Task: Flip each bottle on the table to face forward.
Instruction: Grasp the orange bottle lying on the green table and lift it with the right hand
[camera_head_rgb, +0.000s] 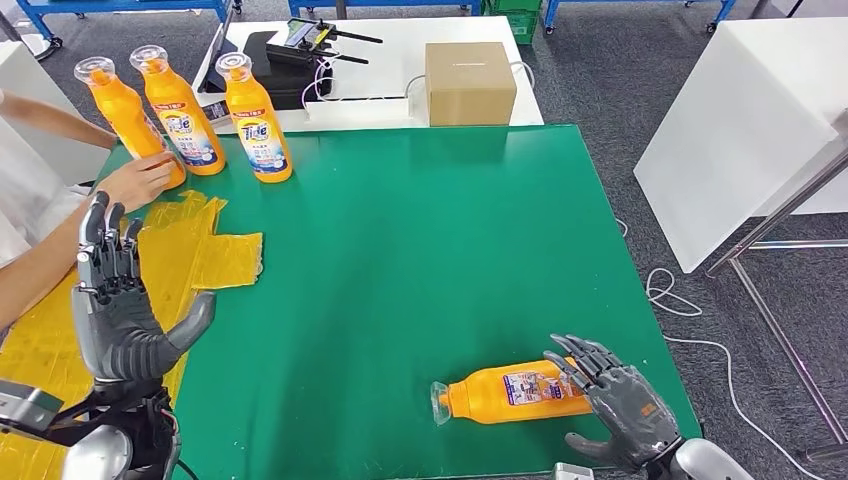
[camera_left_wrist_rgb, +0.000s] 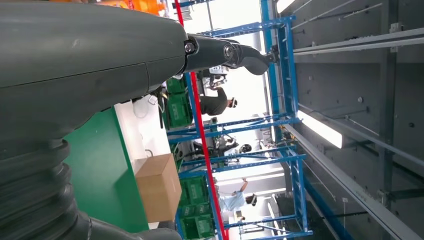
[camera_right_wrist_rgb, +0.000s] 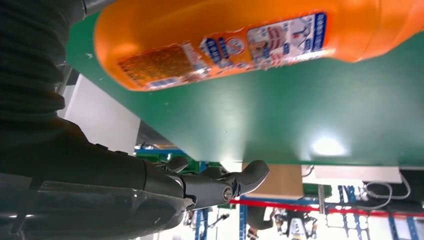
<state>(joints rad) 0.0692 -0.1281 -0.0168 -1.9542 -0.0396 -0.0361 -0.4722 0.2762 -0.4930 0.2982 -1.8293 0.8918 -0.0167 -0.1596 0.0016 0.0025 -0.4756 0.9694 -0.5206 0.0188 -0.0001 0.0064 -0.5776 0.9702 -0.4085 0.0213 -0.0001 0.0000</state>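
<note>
An orange Tide bottle (camera_head_rgb: 515, 393) lies on its side near the front edge of the green table (camera_head_rgb: 430, 230), cap pointing left, its back label up. My right hand (camera_head_rgb: 615, 405) hovers over the bottle's base end with fingers spread, not gripping it. In the right wrist view the same bottle (camera_right_wrist_rgb: 260, 40) lies on the green surface beside the hand's thumb (camera_right_wrist_rgb: 225, 182). Three orange bottles (camera_head_rgb: 185, 115) stand upright at the far left corner; two show Tide labels. A person's hand (camera_head_rgb: 135, 180) touches the leftmost one. My left hand (camera_head_rgb: 120, 310) is raised at the left, fingers apart, empty.
Yellow plastic sheets (camera_head_rgb: 195, 250) lie on the table's left side. A cardboard box (camera_head_rgb: 470, 82) and dark devices with cables sit on the white table behind. A white table (camera_head_rgb: 745, 130) stands to the right. Cables lie on the floor.
</note>
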